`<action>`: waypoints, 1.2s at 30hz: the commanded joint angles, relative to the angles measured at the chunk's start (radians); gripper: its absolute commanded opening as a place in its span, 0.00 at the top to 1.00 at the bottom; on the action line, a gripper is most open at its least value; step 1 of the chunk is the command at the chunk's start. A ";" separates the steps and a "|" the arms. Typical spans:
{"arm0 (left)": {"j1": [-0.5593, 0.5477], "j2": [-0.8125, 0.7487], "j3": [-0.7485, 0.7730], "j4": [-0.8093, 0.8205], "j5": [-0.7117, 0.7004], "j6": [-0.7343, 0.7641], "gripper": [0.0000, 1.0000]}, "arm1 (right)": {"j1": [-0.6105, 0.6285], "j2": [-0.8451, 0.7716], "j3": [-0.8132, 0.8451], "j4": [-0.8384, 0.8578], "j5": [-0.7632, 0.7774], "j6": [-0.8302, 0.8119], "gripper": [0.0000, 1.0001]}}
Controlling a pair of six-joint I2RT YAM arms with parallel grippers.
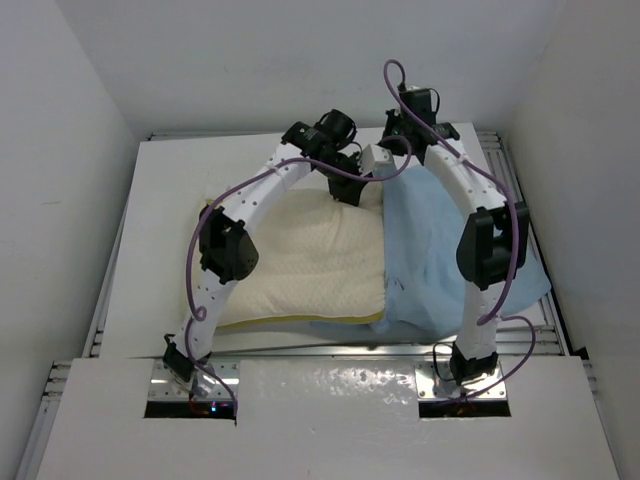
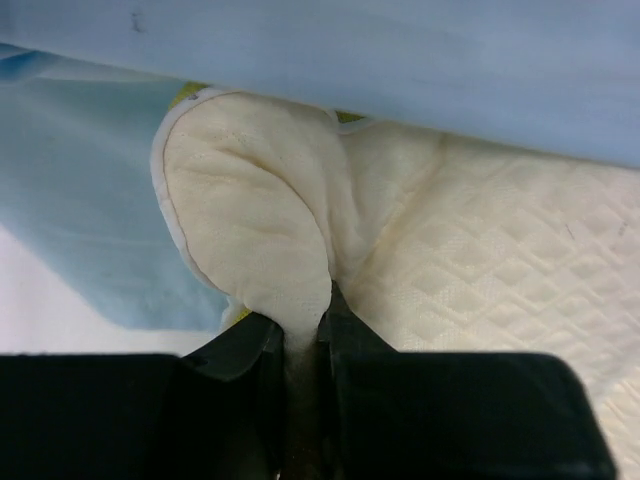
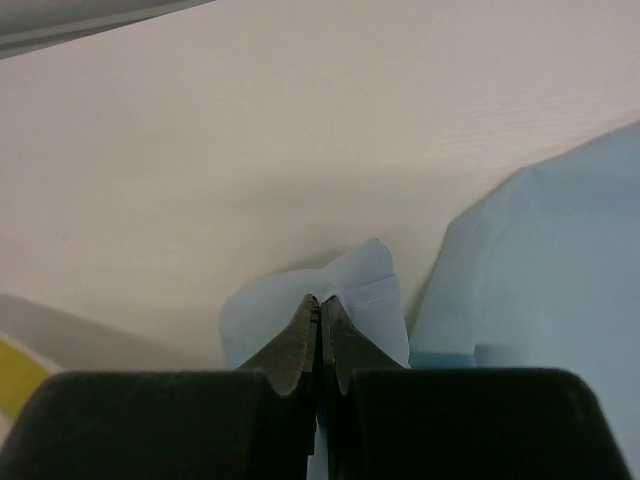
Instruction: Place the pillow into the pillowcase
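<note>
From above, we see the pillow [image 1: 300, 265] lying on the white table [image 1: 160, 190], left of centre. The light blue pillowcase [image 1: 440, 250] is spread just beside it on the right, and a little blue cloth shows under the pillow's near right edge. Both arms arch to the far side. The left gripper [image 1: 347, 190] is at the pillow's far right corner and the right gripper [image 1: 383, 160] at the pillowcase's far corner.

In the left wrist view, we find the left gripper [image 2: 325, 300] clamped on a bunched, raised fold of the pillow's [image 2: 250, 220] corner, with pillowcase [image 2: 90, 200] fabric beyond it.

In the right wrist view, we see the right gripper [image 3: 320, 305] pinched tight on a small fold of the pillowcase [image 3: 370, 285] above the table [image 3: 300, 130]. More blue cloth lies to the right.
</note>
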 commanded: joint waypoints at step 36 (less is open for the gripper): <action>-0.039 -0.093 -0.291 0.647 -0.290 -0.611 1.00 | 0.117 -0.318 -0.495 0.397 -0.029 0.476 0.94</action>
